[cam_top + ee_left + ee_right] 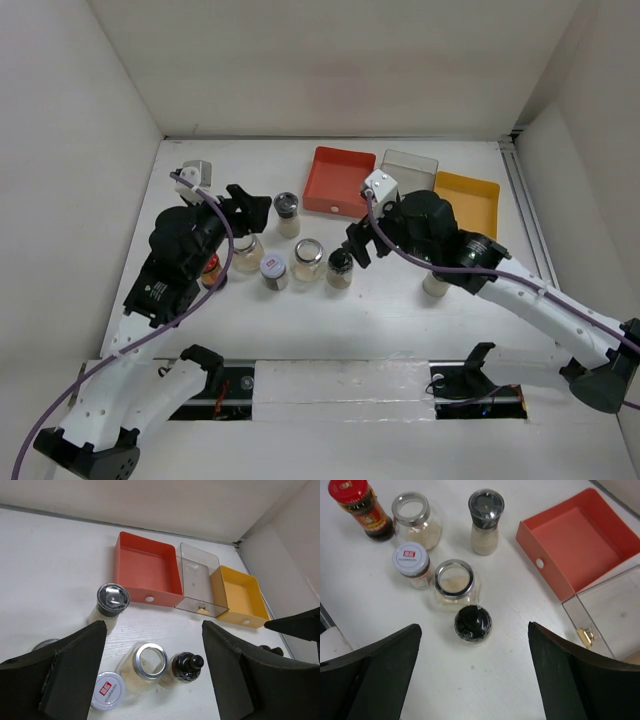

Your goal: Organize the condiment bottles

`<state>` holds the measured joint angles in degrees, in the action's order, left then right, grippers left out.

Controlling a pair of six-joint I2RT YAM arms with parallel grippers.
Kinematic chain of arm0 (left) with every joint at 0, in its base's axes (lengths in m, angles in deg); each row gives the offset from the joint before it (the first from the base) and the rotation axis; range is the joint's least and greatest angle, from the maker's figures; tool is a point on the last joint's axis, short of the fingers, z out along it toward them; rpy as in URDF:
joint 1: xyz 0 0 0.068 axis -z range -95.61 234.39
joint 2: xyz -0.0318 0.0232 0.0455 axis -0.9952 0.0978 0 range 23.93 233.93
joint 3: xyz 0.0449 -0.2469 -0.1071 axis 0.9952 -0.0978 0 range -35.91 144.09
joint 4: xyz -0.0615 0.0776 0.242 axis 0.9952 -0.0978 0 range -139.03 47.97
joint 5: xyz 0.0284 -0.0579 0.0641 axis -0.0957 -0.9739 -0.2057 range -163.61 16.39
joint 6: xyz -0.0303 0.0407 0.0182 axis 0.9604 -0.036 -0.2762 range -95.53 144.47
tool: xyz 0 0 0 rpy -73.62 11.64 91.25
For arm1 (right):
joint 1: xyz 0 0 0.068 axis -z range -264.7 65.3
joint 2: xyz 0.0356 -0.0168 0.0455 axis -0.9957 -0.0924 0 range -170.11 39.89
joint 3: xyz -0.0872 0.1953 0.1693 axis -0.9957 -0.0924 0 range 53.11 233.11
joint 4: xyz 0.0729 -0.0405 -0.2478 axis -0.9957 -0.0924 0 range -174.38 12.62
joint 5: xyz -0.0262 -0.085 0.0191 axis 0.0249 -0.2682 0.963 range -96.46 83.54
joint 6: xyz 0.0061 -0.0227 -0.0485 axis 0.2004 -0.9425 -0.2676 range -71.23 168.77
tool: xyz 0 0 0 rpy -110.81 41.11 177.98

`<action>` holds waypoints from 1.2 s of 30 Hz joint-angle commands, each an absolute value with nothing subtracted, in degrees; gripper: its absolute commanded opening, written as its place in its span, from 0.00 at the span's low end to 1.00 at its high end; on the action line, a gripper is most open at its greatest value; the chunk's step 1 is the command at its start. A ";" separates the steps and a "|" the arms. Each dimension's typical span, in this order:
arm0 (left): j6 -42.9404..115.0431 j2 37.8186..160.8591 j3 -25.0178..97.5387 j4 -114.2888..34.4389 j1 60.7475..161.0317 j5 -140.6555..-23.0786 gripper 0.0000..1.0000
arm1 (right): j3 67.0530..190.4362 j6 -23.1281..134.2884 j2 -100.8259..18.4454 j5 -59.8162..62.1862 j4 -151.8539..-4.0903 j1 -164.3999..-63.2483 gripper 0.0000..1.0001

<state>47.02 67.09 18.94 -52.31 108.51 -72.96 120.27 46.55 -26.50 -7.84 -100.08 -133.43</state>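
Observation:
Several condiment bottles stand in a cluster left of centre: a black-capped grinder (pixel 287 213), a silver-lidded jar (pixel 308 258), a white-capped jar (pixel 273 269), a small black-capped bottle (pixel 340 267), a red-capped dark bottle (pixel 211 270) and a pale jar (pixel 246 252) partly under my left arm. Another pale bottle (pixel 436 285) stands partly hidden under my right arm. My left gripper (pixel 245 210) is open and empty above the cluster's left side. My right gripper (pixel 362 243) is open and empty just right of the black-capped bottle (pixel 473 624), which lies between and ahead of its fingers.
A red tray (pixel 340 181), a clear tray (pixel 408 170) and a yellow tray (pixel 468 200) stand side by side at the back, all empty. White walls enclose the table on the left, back and right. A metal rail runs along the near edge.

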 commanded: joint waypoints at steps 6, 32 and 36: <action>44.78 64.02 14.73 -45.73 108.38 -72.38 0.34 | 113.94 46.66 -22.08 -8.75 -101.02 -133.48 0.00; 44.25 63.04 12.87 -44.67 108.38 -73.96 0.70 | 109.62 44.63 -41.13 -4.52 -88.02 -133.48 1.00; 44.25 63.04 12.34 -44.05 108.38 -74.57 0.70 | 110.33 45.16 -43.69 -6.36 -86.00 -133.48 1.00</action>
